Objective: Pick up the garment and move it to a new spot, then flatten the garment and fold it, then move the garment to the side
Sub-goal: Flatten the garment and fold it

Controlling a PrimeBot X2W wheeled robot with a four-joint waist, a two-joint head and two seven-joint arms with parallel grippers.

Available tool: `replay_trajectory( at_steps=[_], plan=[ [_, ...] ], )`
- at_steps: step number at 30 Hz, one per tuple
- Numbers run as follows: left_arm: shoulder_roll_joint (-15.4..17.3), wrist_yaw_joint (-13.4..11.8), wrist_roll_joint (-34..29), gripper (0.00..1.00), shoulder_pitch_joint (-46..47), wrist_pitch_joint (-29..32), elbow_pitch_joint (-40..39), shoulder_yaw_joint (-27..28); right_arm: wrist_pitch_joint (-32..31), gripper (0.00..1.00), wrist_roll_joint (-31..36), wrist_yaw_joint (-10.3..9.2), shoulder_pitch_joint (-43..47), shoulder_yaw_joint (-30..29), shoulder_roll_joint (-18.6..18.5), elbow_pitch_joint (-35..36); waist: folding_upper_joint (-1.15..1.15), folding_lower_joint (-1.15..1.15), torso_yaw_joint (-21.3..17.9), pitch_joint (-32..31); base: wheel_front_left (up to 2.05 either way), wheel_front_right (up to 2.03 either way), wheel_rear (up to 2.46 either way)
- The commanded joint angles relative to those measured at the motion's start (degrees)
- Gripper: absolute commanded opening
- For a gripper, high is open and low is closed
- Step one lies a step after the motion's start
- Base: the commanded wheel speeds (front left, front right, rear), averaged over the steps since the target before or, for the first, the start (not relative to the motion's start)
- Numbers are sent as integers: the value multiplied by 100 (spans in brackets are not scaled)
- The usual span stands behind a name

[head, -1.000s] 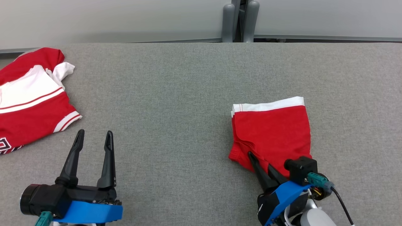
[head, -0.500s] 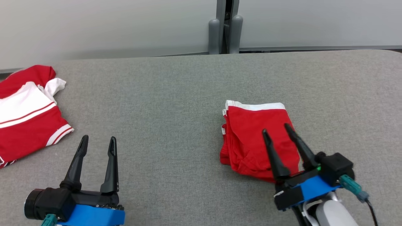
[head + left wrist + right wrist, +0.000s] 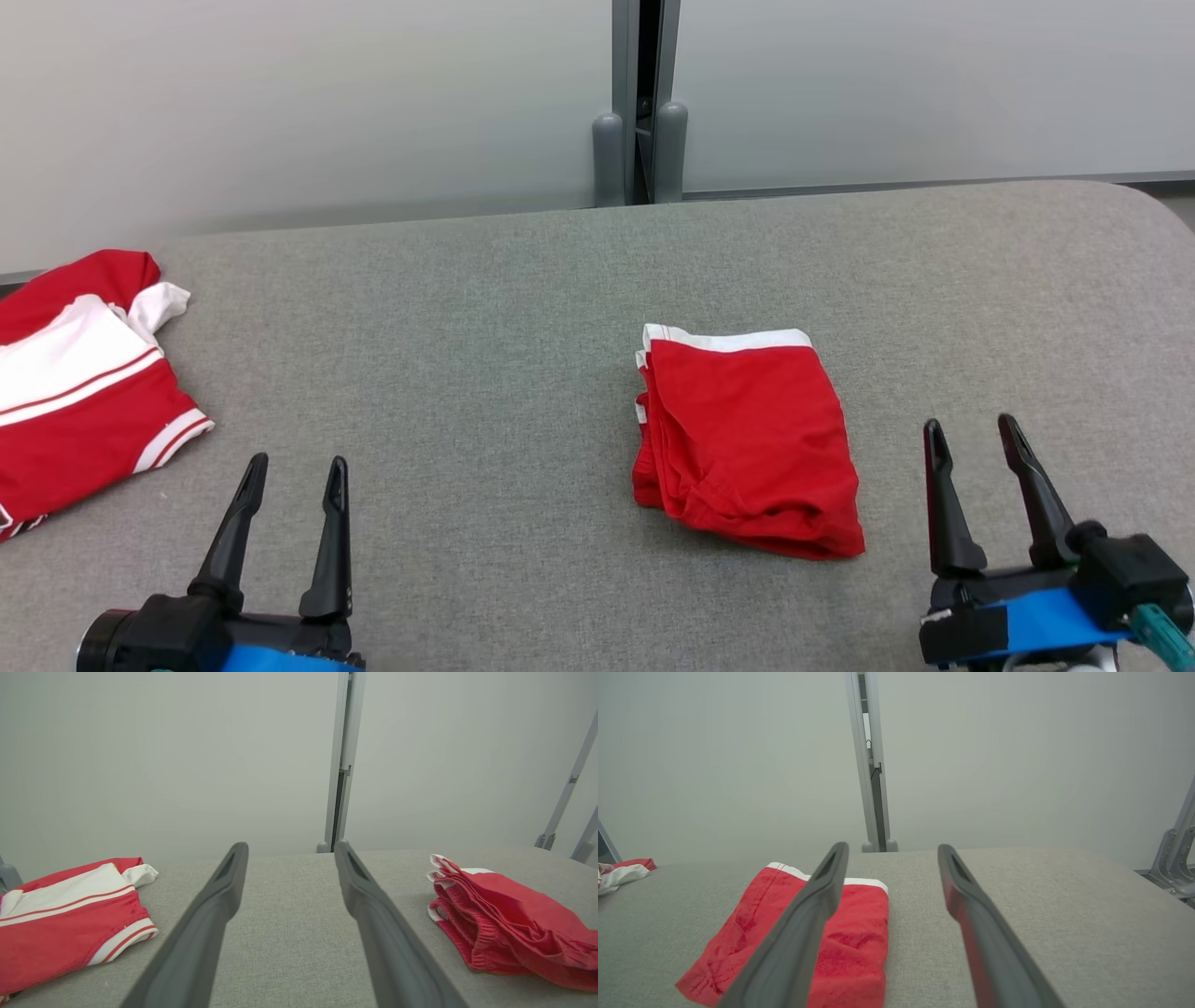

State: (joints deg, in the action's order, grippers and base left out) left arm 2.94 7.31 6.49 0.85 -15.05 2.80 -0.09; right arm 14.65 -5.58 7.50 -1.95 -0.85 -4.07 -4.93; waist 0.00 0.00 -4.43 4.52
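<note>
The garment [image 3: 747,439], a red knit piece with a white band along its far edge, lies folded into a rough rectangle on the table [image 3: 485,308], in front of the post [image 3: 640,103] and slightly to its right. Its left side shows several stacked layers with ribbed, gathered edges (clearest in the left wrist view), and its near edge is a soft, rumpled roll rather than a sharp crease. The table top is a grey, felt-like woven fabric, with a rounded corner far to the right of the post. The post is a slim grey upright with two rounded caps at its foot, standing at the table's back edge against a smooth pale wall [image 3: 280,103].

The right gripper [image 3: 970,424] sits well forward of the post and to its right, near the garment's near right corner but apart from it. Its two long, dark, tapering fingers [image 3: 948,504] are spread wide with nothing between them. The left gripper [image 3: 297,461] is forward and left of the post, likewise spread wide and empty, over bare fabric. Far left of the post, a red and white striped jersey [image 3: 75,392] lies loosely crumpled.
</note>
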Motion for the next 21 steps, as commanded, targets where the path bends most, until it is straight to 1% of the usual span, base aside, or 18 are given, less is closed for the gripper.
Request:
replay_trajectory(
  at_steps=[1,11,21],
  plan=[
    [41,15,-37,100,-106,-19,16,51,35,100,34,-2,178,-75,53,37,0,0,10,-49,0,0,0],
    [56,-30,-71,100,-250,-20,98,93,44,100,148,-2,525,-282,120,108,0,0,73,-163,0,0,0],
    [48,-60,-56,100,-275,-19,95,97,-45,100,70,-2,578,-279,126,30,0,0,157,-217,0,0,0]
  ],
)
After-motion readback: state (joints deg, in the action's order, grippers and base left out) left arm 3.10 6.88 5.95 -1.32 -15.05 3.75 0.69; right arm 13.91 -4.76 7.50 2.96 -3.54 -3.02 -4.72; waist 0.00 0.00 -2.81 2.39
